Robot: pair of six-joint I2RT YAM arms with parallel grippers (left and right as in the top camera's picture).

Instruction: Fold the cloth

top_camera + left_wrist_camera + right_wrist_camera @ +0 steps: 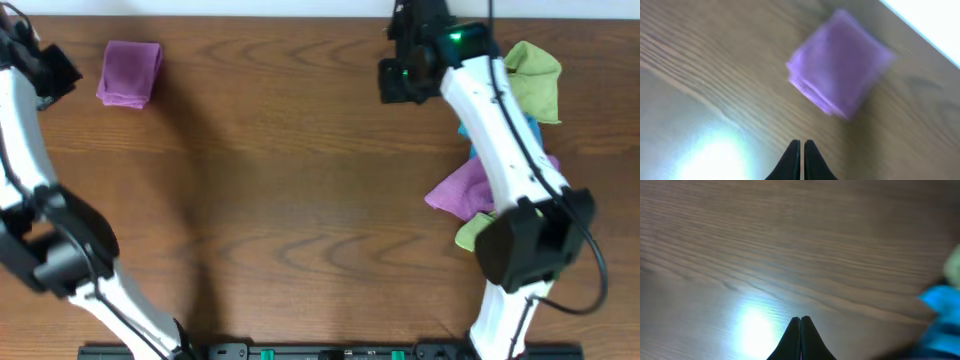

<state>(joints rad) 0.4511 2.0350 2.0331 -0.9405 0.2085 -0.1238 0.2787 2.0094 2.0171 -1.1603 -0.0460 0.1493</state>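
- purple cloth (130,72): folded into a compact square, flat on table (300,180), near its far left corner.
- left gripper (801,150): fingers pressed together, empty, above table.
- right gripper (800,325): fingers together, empty, above table.
- bunched purple towel (455,190), lime-green rag (533,80), blue rag (937,302): heaped at table's right edge.

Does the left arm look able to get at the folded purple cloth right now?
Probably yes: the cloth lies just ahead of the shut left gripper, with only table between.
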